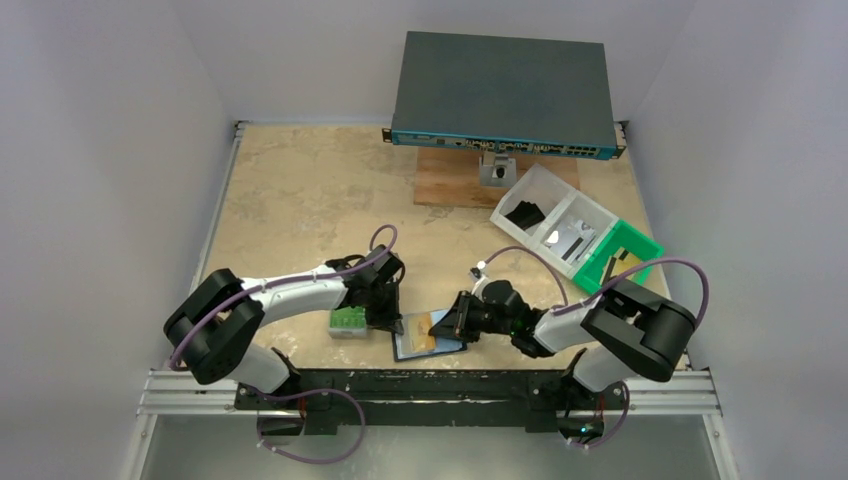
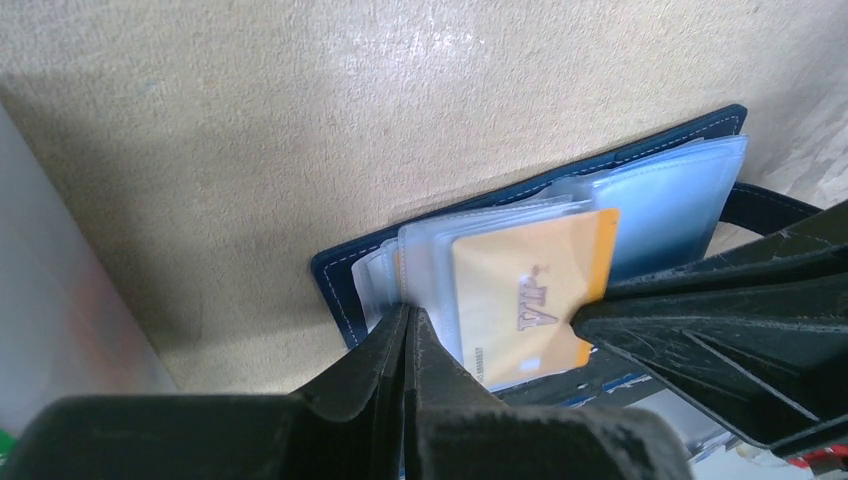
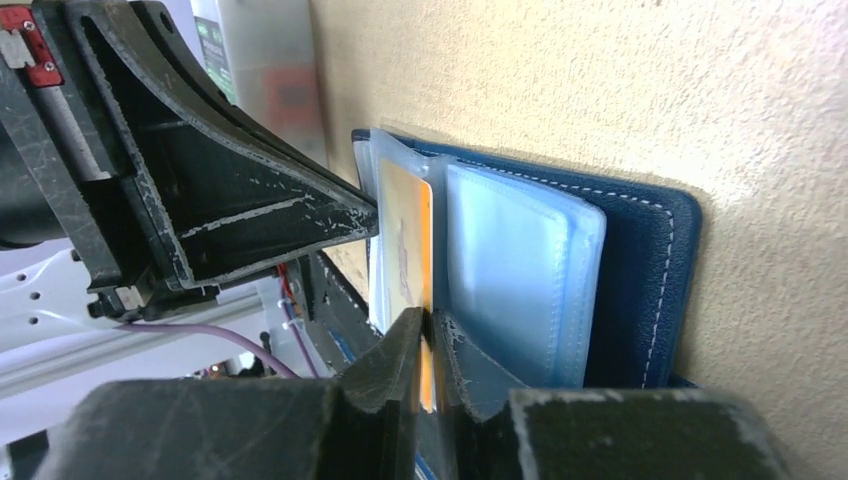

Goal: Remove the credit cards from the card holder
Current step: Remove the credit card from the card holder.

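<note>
The card holder (image 1: pixel 428 347) lies open near the table's front edge, navy with light-blue clear sleeves (image 3: pixel 510 270). A tan-gold credit card (image 2: pixel 520 290) marked VIP sticks partway out of a sleeve. My right gripper (image 3: pixel 428 320) is shut on that card's edge (image 3: pixel 408 230), and its orange rim shows between the fingers. My left gripper (image 2: pixel 410 315) is shut, with its tips against the sleeves' edge at the holder's navy border (image 2: pixel 335 275). Seen from above, the left gripper (image 1: pixel 385 318) and the right gripper (image 1: pixel 447 325) face each other across the holder.
A grey case with a green label (image 1: pixel 348 320) lies just left of my left gripper. Farther back are a dark network switch (image 1: pixel 503 95) on a wooden board (image 1: pixel 450 185), a clear compartment box (image 1: pixel 555 225) and a green tray (image 1: pixel 628 255). The table's metal rail (image 1: pixel 430 390) runs close in front of the holder.
</note>
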`<state>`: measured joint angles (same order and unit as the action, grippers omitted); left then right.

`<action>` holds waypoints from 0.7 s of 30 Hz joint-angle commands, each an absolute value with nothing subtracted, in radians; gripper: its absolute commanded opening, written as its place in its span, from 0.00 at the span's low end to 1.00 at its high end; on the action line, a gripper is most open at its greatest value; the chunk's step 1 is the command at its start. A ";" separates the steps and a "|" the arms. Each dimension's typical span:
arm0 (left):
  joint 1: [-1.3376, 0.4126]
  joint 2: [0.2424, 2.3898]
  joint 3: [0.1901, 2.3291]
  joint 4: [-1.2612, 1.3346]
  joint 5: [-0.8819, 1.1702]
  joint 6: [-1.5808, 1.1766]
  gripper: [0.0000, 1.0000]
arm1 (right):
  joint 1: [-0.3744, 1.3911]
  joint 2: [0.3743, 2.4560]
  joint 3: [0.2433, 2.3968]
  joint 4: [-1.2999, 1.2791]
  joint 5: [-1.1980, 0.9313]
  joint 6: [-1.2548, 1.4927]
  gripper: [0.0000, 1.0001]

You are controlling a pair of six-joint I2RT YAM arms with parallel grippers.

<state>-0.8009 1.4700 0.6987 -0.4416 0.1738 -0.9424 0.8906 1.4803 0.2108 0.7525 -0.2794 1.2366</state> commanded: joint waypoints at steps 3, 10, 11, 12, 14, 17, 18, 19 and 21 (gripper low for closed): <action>-0.800 1.529 0.670 -0.512 0.078 -0.909 0.00 | 0.885 1.548 0.245 0.808 -0.305 1.211 0.20; -0.800 1.533 0.676 -0.517 0.078 -0.907 0.00 | 0.884 1.624 0.191 0.983 -0.322 1.286 0.22; -0.800 1.534 0.676 -0.518 0.078 -0.905 0.00 | 0.882 1.635 0.180 1.015 -0.325 1.299 0.22; -0.799 1.534 0.676 -0.518 0.076 -0.905 0.00 | 0.879 1.647 0.169 1.048 -0.327 1.312 0.21; -0.799 1.534 0.676 -0.518 0.075 -0.906 0.00 | 0.875 1.667 0.150 1.110 -0.331 1.334 0.20; -0.799 1.534 0.675 -0.518 0.076 -0.907 0.00 | 0.869 1.690 0.125 1.179 -0.331 1.359 0.20; -0.799 1.534 0.675 -0.518 0.076 -0.908 0.00 | 0.867 1.695 0.120 1.192 -0.332 1.363 0.20; -0.800 1.534 0.675 -0.518 0.076 -0.908 0.00 | 0.866 1.700 0.116 1.204 -0.334 1.365 0.20; -0.800 1.534 0.675 -0.519 0.076 -0.908 0.00 | 0.865 1.709 0.116 1.219 -0.337 1.367 0.19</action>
<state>-0.8005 1.4818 0.7101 -0.4522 0.1791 -0.9401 0.8703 1.6894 0.1295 1.1213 -0.3157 1.3411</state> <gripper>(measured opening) 0.003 0.197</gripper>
